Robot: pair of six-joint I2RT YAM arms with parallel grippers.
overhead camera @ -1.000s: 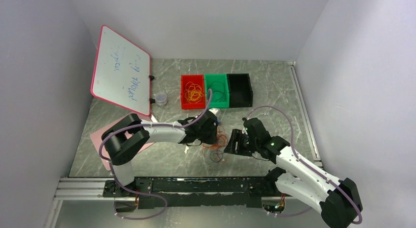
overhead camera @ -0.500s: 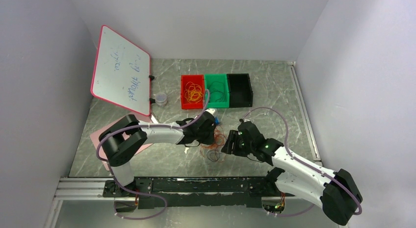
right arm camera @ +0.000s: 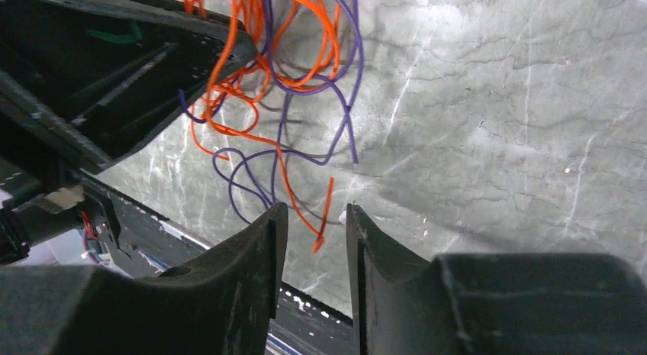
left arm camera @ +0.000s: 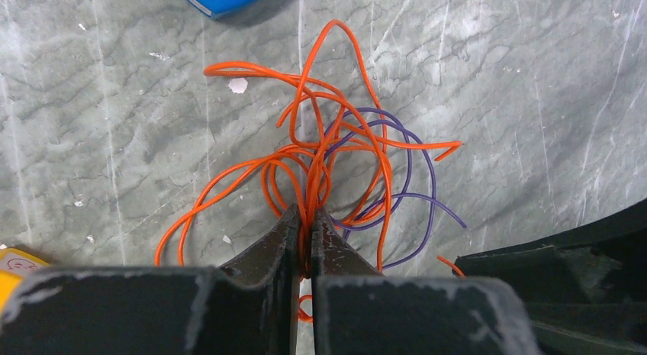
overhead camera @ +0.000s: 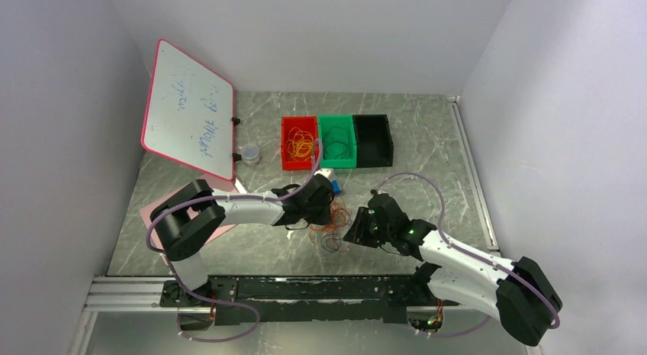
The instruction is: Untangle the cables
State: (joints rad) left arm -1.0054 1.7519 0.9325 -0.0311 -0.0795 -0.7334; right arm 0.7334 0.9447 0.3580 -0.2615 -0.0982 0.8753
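My left end effector (left arm camera: 305, 221) pinches orange strands of the cables (left arm camera: 347, 168). Right end effector (right arm camera: 314, 217) partly open near a loose orange tail. Probably light, floppy, snag-prone; take free ends.

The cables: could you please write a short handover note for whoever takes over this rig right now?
Left hand: shut on orange strands of the tangle.
Right hand: open, low over the table, a loose orange end at its tips, not gripped.
Cables: the orange and purple tangle sits between the two hands; yellow-orange coils in the red bin, dark coils in the green bin.
Done: some cables already binned.
Left: separate orange from purple strands, then bin them.
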